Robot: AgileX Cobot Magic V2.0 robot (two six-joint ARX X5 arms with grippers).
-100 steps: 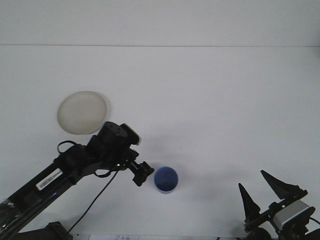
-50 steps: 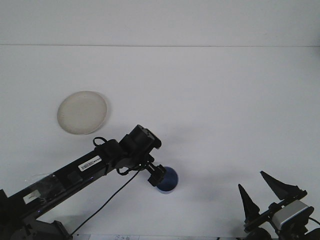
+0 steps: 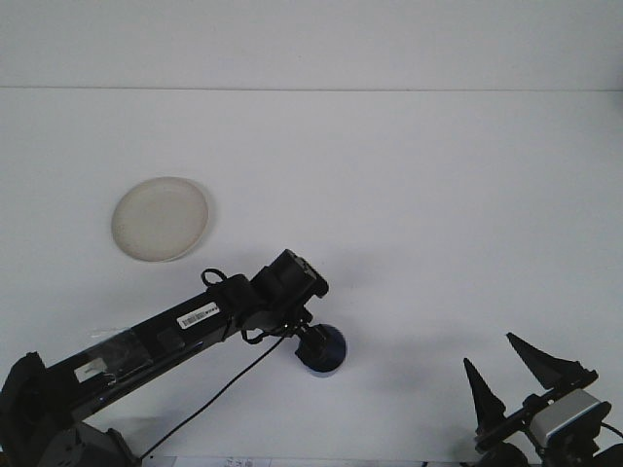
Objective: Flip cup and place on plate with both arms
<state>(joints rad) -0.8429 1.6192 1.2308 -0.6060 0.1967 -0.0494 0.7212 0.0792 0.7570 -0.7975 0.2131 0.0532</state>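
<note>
Near the front edge of the white worktop point(image 3: 409, 175), about midway across, sits the small round blue cup point(image 3: 329, 352). Its left and upper parts are covered by the left gripper point(image 3: 313, 342), which reaches in from the lower left on a long black arm carrying white labels. The black fingers sit directly over the cup; from this view I cannot tell whether they are spread or pinching the rim, since the wrist housing and the cup's dark colour hide the tips. A black cable hangs in a loop below the arm.

Round off-white shallow plate point(image 3: 160, 218) lies well apart from the cup, up and to the left, flat on the worktop and bare.

Right gripper point(image 3: 511, 375) stands at the lower right corner, well apart from both cup and plate. Its two pointed black fingers point(image 3: 480, 393) are spread wide, tips pointing up, with nothing between them. Grey and white mount block visible below them at the frame edge.
</note>
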